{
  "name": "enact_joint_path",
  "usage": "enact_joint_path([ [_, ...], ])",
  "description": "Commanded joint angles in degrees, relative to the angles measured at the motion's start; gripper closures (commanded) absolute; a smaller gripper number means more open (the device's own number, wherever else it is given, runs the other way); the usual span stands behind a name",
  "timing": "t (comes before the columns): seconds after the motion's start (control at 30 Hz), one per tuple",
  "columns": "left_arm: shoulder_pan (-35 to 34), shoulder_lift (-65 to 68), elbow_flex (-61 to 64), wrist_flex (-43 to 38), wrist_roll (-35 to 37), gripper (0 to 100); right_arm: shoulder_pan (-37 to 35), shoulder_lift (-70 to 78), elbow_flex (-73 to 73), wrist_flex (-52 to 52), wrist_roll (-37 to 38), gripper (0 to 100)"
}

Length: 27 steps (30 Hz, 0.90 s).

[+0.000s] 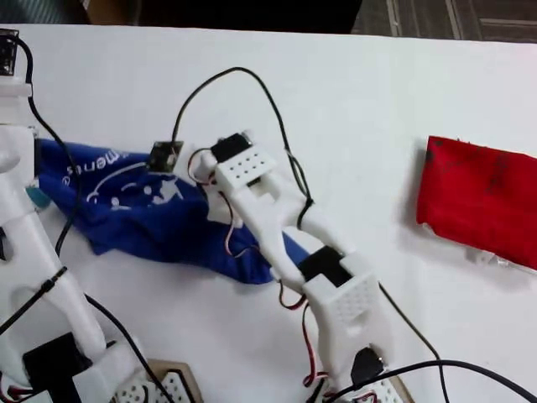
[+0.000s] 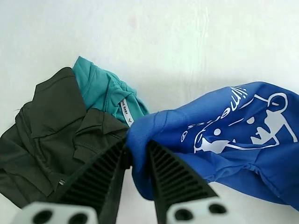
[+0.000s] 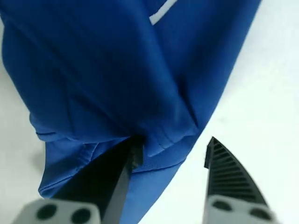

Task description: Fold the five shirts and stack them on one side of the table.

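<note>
While the left claw (image 2: 137, 151) pinches the blue shirt (image 2: 233, 149), the spread right claw (image 3: 174, 144) should close fully on fabric before lifting.

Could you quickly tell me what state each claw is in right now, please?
Left claw: closed, pinching an edge of the blue shirt.
Right claw: open, at the blue shirt's edge, gripping nothing.

Bright, even light whitens the table (image 2: 140, 37); the blue shirt (image 2: 233, 140) casts soft shadows.

No lettering on the blue shirt (image 2: 219, 154) reads clearly.
</note>
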Motion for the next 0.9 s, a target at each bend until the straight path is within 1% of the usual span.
enact_joint_path([
  [0.0,-0.18,-1.85,-0.22,-1.14,-0.44,97,-0.75,-2.95,-1.41,1.8,0.09,77.3],
  [0.13,-0.18,-1.85,-0.4,-1.14,-0.44,97,-1.8,-3.65,-0.97,2.15,0.09,77.3],
  [0.33,-0.18,-1.85,-0.48,-1.14,-0.44,97,-1.63,-0.48,-1.41,1.71,0.09,77.5],
  [0.37,-0.18,-1.85,-0.48,-1.14,-0.44,97,-1.63,0.13,-1.49,1.45,0.09,78.6],
  [0.43,-0.18,-1.85,-0.4,-1.14,-0.44,97,-1.36,1.01,-1.41,0.4,0.09,83.8],
  [0.53,-0.18,-1.85,-0.22,-1.14,-0.44,97,-1.1,1.1,-1.49,-0.57,0.09,97.7],
  [0.57,-0.18,-1.85,-0.13,-1.14,-0.44,97,-1.01,0.92,-1.49,-0.57,0.09,98.4],
  [0.6,-0.18,-1.85,-0.13,-1.14,-0.44,97,-0.92,0.48,-1.58,-0.31,0.09,96.6],
  [0.7,-0.18,-1.85,-0.13,-1.14,-0.44,97,-0.92,-1.89,-1.85,0.66,0.09,97.8],
  [0.87,-0.18,-1.85,-0.13,-1.14,-0.44,97,-1.01,-9.63,-1.85,3.38,0.09,97.8],
])
